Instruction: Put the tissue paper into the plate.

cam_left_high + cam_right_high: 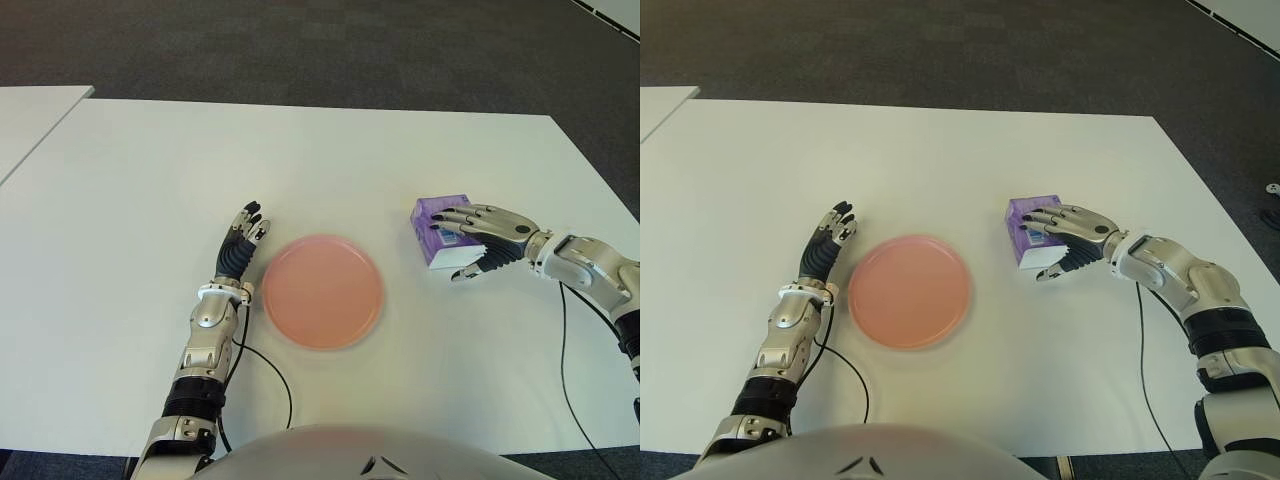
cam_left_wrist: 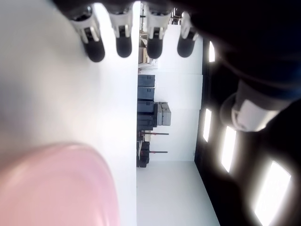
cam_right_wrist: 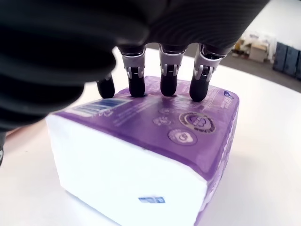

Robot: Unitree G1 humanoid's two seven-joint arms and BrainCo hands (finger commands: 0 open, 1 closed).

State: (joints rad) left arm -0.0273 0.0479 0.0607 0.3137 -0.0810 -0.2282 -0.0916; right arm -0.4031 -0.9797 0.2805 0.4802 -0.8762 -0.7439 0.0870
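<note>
Left eye view, near to far: left hand (image 1: 243,240), fingers straight and empty, left of plate (image 1: 322,291). Right hand (image 1: 478,240) lies over tissue pack (image 1: 437,227) at centre right, fingertips (image 3: 168,87) on top, grip unconfirmed. Pack sits right of plate; right hand nearer.

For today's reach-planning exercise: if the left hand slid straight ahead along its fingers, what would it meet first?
Probably nothing: the left hand points up the bare table, beside the plate, toward the far edge.

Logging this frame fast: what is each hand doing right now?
Left hand: open, fingers straight, holding nothing, left of the plate.
Right hand: fingers on top of the tissue pack, thumb at its side; pack on the table.
</note>
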